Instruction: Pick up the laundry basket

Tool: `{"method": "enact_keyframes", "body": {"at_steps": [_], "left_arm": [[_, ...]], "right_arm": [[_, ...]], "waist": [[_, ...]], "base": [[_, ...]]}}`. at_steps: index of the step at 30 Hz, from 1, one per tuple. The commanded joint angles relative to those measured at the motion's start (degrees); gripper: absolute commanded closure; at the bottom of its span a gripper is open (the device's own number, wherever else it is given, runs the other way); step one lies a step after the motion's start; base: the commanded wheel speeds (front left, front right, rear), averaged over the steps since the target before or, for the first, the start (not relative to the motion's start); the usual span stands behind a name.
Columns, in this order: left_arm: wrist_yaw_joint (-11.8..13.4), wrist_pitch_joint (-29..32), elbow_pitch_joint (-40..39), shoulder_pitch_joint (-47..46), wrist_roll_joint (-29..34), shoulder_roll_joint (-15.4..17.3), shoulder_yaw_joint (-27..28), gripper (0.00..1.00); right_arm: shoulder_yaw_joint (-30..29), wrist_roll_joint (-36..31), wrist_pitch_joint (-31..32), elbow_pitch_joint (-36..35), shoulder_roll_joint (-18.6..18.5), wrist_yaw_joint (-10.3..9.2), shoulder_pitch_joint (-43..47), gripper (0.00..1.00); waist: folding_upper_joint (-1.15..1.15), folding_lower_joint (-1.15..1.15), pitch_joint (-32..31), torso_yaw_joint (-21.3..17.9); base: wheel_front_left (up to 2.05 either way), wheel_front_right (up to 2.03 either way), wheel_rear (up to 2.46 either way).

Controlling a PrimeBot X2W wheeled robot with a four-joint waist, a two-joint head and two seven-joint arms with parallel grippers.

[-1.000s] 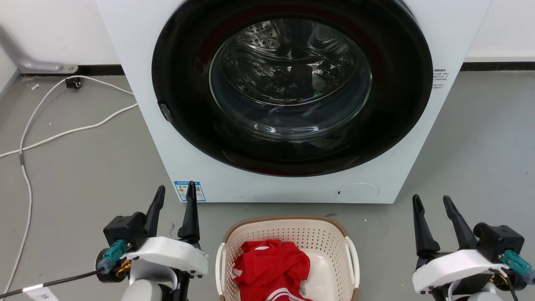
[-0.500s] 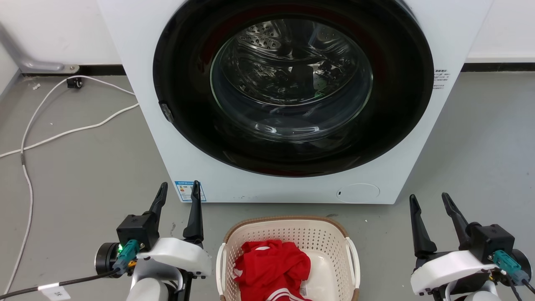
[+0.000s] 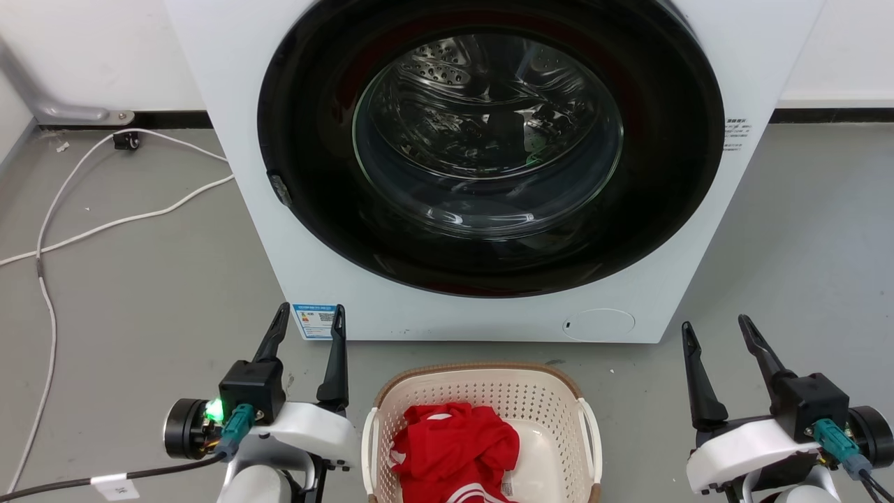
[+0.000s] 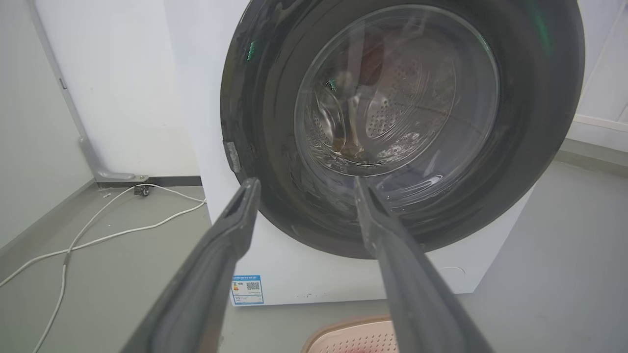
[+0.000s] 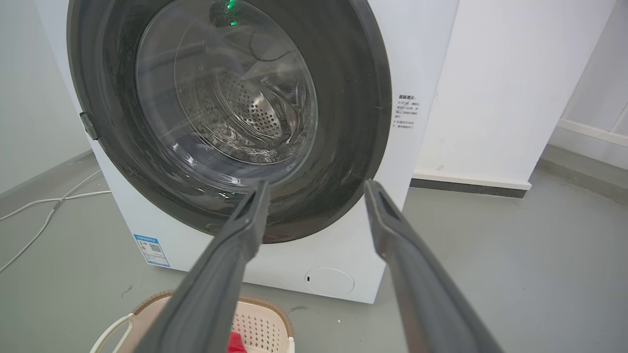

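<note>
The laundry basket is cream plastic with perforated walls, a brown rim and white side handles. It stands on the floor at the bottom centre of the head view, with a red garment lying in it. Its far rim peeks into the left wrist view, and its rim with one handle appears in the right wrist view. My left gripper hovers open just left of the basket. Well to the basket's right, my right gripper is open too. Nothing is between either pair of fingers.
A white washing machine with a shut round glass door stands right behind the basket. White cables trail over the grey floor at the left, near a wall bracket. Bare floor lies on both sides of the machine.
My left gripper has shifted right, closer to the basket, and rolled so its green light shows. The right gripper has rolled slightly. The basket has not moved.
</note>
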Motion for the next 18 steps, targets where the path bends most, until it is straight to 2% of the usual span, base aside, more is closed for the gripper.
{"method": "enact_keyframes", "body": {"at_steps": [1,7,18], "left_arm": [[0.2,-0.5,0.1,-0.9,1.3,0.1,-0.1,0.0],[0.6,-1.2,0.6,-1.0,3.4,0.1,-0.4,0.0],[0.1,-1.2,1.0,-0.7,1.4,0.1,-0.1,0.0]], "right_arm": [[0.0,-1.3,-0.2,-0.4,0.1,-0.02,0.5,0.0],[0.1,-2.4,-0.1,-0.6,0.1,-0.02,0.9,0.0],[-0.1,-0.5,0.3,-0.1,0.1,-0.02,0.7,0.0]], "waist": [[0.0,0.0,0.0,0.0],[0.0,0.0,0.2,0.1],[0.0,0.0,0.3,0.3]], "base": [[0.0,0.0,0.0],[0.0,0.0,0.0],[0.0,0.0,0.0]]}}
